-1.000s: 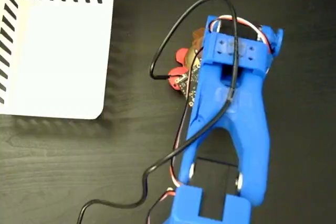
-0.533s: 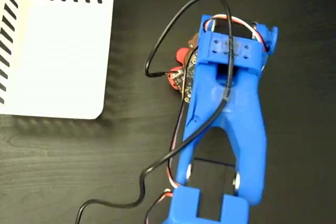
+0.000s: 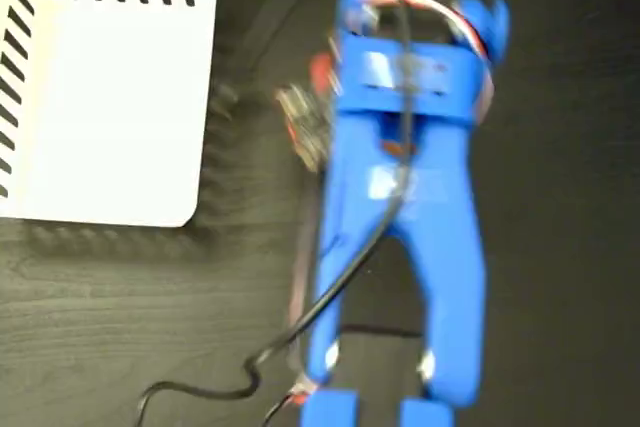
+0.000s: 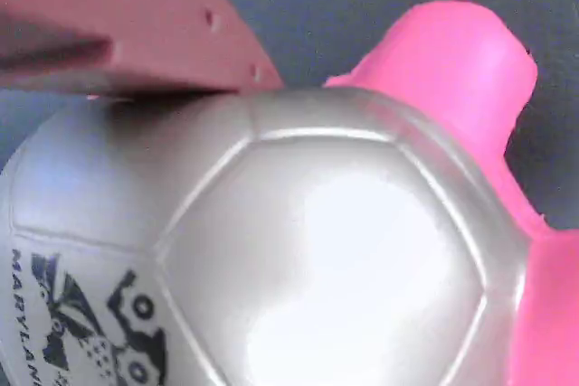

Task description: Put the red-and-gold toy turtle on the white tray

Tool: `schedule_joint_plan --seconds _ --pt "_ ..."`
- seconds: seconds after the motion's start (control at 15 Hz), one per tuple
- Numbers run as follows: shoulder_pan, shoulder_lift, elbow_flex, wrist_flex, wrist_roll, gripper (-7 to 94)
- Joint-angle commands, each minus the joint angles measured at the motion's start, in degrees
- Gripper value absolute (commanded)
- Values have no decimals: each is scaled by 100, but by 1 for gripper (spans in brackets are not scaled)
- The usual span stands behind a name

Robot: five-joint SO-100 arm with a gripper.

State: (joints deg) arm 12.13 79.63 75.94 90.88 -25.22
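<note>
Fixed view is motion-blurred: blue arm [image 3: 400, 217] stands right of the white tray [image 3: 110, 97], well clear of it. Only a red sliver of the red-and-gold toy turtle [image 3: 320, 74] peeks out at the arm's left edge, over the dark table [image 3: 120, 327], not on the tray. Wrist view: turtle shell [image 4: 298, 250] fills the frame, one finger [image 4: 136, 24] pressed on its top edge. Other finger not visible; can't tell if the claw is clamped on it
</note>
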Motion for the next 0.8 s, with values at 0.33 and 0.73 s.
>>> schedule_joint_plan --seconds 0.33,0.73 --pt "-1529 571 -1608 527 2558 0" --pt "-2953 -501 -2725 475 3683 0"
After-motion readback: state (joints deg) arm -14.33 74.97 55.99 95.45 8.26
